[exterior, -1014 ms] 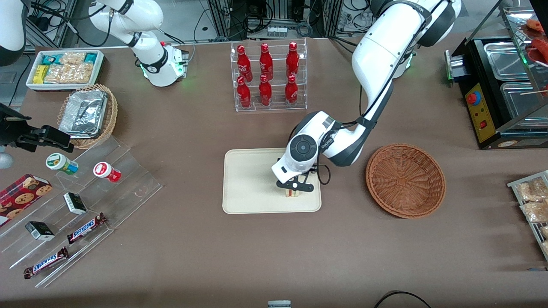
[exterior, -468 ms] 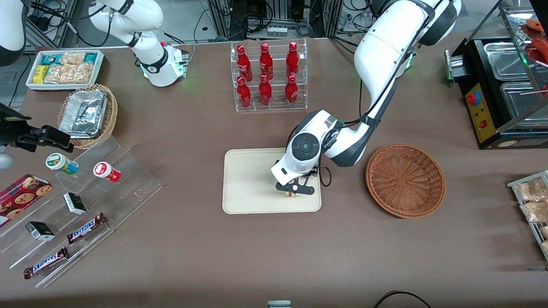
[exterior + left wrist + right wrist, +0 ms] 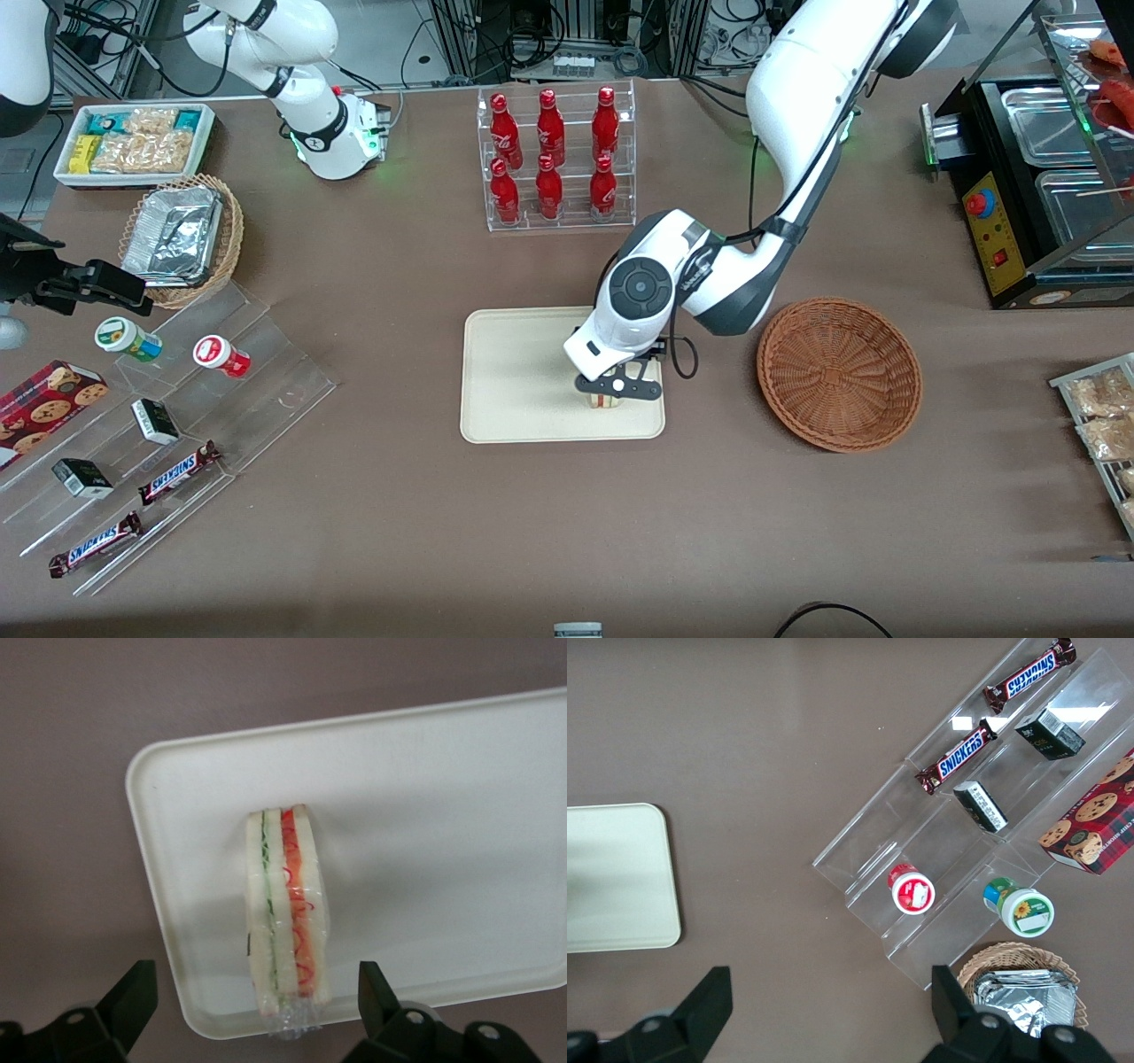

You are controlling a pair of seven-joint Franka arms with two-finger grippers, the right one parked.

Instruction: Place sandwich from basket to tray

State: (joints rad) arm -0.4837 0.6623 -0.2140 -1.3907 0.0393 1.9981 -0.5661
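The sandwich (image 3: 286, 912) stands on its edge on the cream tray (image 3: 443, 815), wrapped in clear film, with red and green filling lines showing. In the front view the sandwich (image 3: 607, 401) sits near the tray's (image 3: 514, 372) corner closest to the basket (image 3: 838, 372). My gripper (image 3: 617, 388) hovers well above it, open, with one black finger on each side of the sandwich and clear of it. In the wrist view the gripper (image 3: 257, 1001) shows both fingertips (image 3: 133, 992) wide apart. The reddish-brown basket holds nothing.
A clear rack of red bottles (image 3: 554, 159) stands farther from the front camera than the tray. Toward the parked arm's end lie a stepped acrylic display (image 3: 177, 416) with snacks, a lighter wicker basket with foil container (image 3: 182, 235) and a white snack bin (image 3: 133, 142).
The gripper has risen well clear of the sandwich, and the arm's elbow has lifted. The sandwich stays put on the tray.
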